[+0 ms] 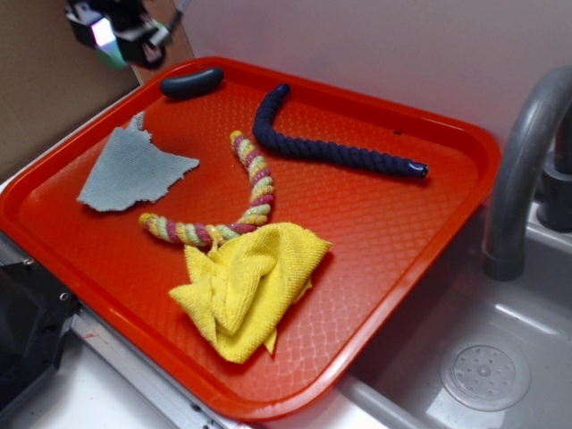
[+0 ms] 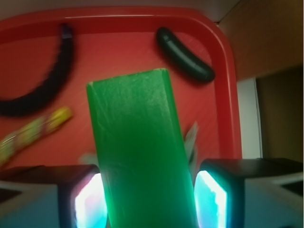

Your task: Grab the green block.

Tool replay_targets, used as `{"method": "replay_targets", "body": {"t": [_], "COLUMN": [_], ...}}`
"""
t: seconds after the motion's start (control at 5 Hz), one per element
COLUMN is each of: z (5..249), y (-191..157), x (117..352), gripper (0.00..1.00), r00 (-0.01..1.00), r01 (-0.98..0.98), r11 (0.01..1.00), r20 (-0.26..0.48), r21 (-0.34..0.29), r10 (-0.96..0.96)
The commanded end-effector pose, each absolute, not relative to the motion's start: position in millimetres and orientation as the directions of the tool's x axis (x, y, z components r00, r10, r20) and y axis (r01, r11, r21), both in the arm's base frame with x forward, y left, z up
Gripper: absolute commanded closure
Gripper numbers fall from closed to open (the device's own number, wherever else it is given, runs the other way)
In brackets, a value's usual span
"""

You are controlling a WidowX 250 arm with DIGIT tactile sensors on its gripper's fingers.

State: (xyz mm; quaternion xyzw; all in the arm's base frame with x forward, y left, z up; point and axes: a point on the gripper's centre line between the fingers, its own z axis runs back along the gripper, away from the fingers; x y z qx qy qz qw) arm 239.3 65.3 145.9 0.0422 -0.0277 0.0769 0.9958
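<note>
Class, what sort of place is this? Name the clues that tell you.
Probably a toy kitchen sink set up as a robot test bench: a grey faucet, a basin with a drain, and a red tray beside them.

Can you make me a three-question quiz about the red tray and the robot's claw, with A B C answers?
1. Where is the green block?
A. between the gripper fingers
B. under the yellow cloth
C. in the sink

2. How many ropes lie on the tray?
A. one
B. two
C. four

3. The grey cloth is:
A. lying flat
B. rolled up
C. hanging off the tray

Answers: 1 A, the wrist view shows it between the pads. 2 B, one navy, one striped. 3 A, spread on the tray.
</note>
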Motion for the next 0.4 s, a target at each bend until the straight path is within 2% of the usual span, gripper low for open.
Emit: {"method": "replay_targets", "body": {"t": [0.0,0.2], "z": [234,229], "y": [30,28], "x": [191,201], "gripper": [1.0,1.0], "r00": [0.969,0.972], "r01": [-0.04,0.007], "r11": [0.996,0.995], "r20": [0.24,0.235], "r21": [-0.084,-0.1], "r10": [0.059,0.017]}}
